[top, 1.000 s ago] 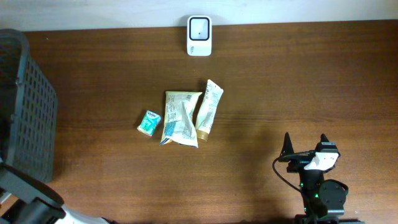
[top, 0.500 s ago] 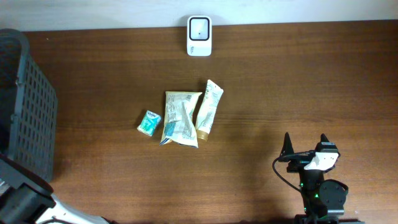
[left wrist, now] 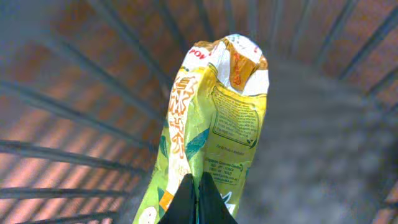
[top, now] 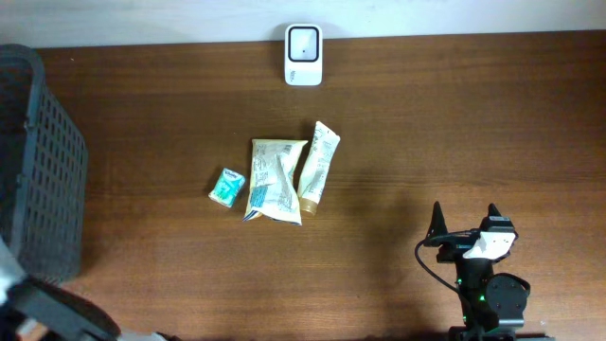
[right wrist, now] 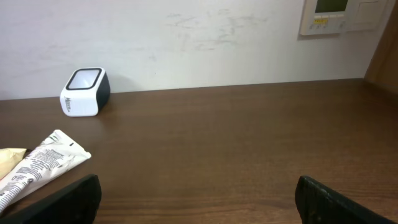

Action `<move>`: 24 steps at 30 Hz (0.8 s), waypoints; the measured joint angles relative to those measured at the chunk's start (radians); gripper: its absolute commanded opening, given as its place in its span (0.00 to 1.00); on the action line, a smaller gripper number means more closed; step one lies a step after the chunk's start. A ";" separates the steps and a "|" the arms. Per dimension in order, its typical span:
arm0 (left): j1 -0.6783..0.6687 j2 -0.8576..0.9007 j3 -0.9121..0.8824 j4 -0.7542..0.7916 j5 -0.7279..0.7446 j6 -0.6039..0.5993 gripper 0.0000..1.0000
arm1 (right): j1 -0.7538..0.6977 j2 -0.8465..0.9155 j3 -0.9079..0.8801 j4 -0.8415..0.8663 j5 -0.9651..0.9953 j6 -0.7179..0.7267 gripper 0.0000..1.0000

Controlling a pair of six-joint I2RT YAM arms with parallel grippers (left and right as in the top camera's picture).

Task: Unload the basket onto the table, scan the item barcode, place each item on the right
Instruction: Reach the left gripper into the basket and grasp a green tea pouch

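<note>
The worktop is brown wood with a fine grain and a dull sheen, the basket dark matt plastic lattice, the scanner smooth glossy white plastic, the yellow-green pouch crinkled glossy printed film, and the tube smooth, faintly shiny plastic.

Right of the scanner the table is bare, open passage for my right gripper. In front of the scanner a tube, bag and packet crowd together. Far left of it, basket bars ring my left gripper and its pinched pouch
</note>
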 measured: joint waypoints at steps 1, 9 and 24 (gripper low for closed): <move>0.000 -0.046 0.004 0.001 0.007 -0.012 0.00 | 0.000 0.000 0.000 0.000 0.000 0.000 0.99; 0.000 -0.076 0.002 0.027 0.022 -0.077 0.00 | 0.000 0.000 0.000 0.000 0.000 0.001 0.99; 0.000 -0.137 0.009 0.000 0.023 -0.102 0.82 | 0.000 0.000 0.000 0.000 0.000 0.000 0.99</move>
